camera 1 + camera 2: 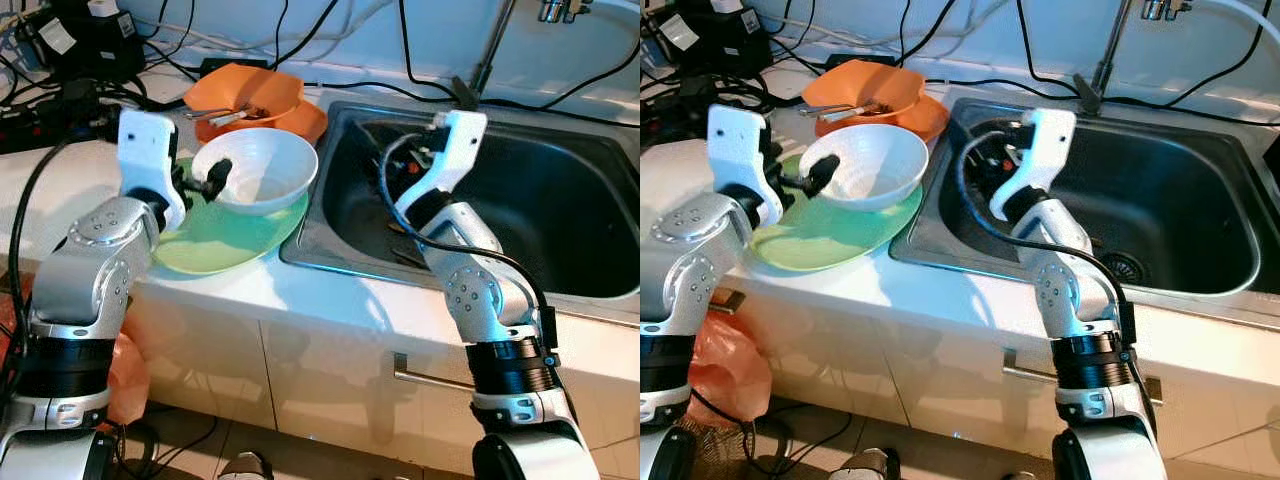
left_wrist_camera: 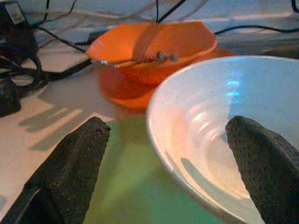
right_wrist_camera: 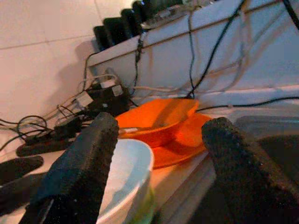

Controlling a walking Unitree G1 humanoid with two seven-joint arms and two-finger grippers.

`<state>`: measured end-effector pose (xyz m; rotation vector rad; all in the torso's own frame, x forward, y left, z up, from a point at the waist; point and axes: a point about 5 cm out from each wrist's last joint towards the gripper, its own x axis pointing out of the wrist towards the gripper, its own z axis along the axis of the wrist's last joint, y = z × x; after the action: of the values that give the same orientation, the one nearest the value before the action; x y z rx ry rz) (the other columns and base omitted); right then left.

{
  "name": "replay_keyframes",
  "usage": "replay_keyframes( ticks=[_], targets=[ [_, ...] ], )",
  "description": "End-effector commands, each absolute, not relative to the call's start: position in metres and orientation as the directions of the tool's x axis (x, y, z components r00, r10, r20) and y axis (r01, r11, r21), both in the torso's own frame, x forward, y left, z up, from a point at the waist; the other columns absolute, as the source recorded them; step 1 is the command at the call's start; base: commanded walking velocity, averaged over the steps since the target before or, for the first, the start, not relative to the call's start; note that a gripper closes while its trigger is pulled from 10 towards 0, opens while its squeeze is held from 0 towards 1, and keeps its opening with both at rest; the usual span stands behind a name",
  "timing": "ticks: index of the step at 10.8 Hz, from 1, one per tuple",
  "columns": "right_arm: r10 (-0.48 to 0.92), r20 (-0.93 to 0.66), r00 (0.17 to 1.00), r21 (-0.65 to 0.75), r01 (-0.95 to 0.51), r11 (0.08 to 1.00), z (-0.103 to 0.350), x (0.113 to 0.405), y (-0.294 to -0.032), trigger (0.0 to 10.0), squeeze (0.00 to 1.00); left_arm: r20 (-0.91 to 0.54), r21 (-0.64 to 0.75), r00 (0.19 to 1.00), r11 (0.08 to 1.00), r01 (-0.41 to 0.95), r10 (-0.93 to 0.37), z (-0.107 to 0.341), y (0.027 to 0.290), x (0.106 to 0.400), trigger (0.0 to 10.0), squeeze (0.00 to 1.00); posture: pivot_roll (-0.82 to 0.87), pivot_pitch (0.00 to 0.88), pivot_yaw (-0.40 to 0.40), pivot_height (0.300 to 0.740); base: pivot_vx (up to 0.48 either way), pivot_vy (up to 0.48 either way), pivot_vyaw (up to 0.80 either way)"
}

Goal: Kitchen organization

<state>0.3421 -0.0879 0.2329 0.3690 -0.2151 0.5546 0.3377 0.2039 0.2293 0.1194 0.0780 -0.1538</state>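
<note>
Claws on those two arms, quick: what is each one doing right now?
Left claw: open, fingers straddling the white bowl rim, not clamped.
Right claw: open, holding nothing, raised over the sink.

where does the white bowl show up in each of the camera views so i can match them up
Left eye view: white bowl on the green plate, left of the sink, left gripper at its rim.
Right eye view: bowl left of centre.
Left wrist view: bowl between the fingers.
Right wrist view: bowl low, beside one finger.
Shared landmark: orange bowl behind it.
</note>
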Motion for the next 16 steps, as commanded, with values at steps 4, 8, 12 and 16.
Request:
replay_keyframes(
  ticks=[4,8,12,16],
  targets=[
    [0.735,0.161,0.659,0.149,-0.752,0.642,0.22,0.306,-0.086,10.0,0.0,-0.109,-0.025,0.979,0.985,0.169,-0.17,0.23,0.2,0.35,10.0,0.0,0.1,0.078,-0.001,0.74,0.0,0.0,0.0],
    [0.77,0.06,0.636,0.05,-0.772,0.634,0.216,0.292,-0.111,10.0,0.0,-0.204,-0.146,0.957,0.973,0.178,-0.205,0.222,0.204,0.353,10.0,0.0,0.09,0.091,0.016,0.74,0.0,0.0,0.0],
    [0.778,0.037,0.627,0.005,-0.779,0.628,0.217,0.287,-0.108,10.0,0.0,-0.357,-0.341,0.883,0.923,0.18,-0.304,0.196,0.211,0.346,0.0,0.0,0.09,0.095,0.027,0.74,0.0,0.0,0.0],
    [0.77,0.032,0.637,-0.003,-0.771,0.637,0.216,0.288,-0.109,10.0,0.0,-0.333,-0.391,0.893,0.906,0.16,-0.301,0.2,0.209,0.35,0.0,0.0,0.09,0.091,0.022,0.74,0.0,0.0,0.0]
  ],
)
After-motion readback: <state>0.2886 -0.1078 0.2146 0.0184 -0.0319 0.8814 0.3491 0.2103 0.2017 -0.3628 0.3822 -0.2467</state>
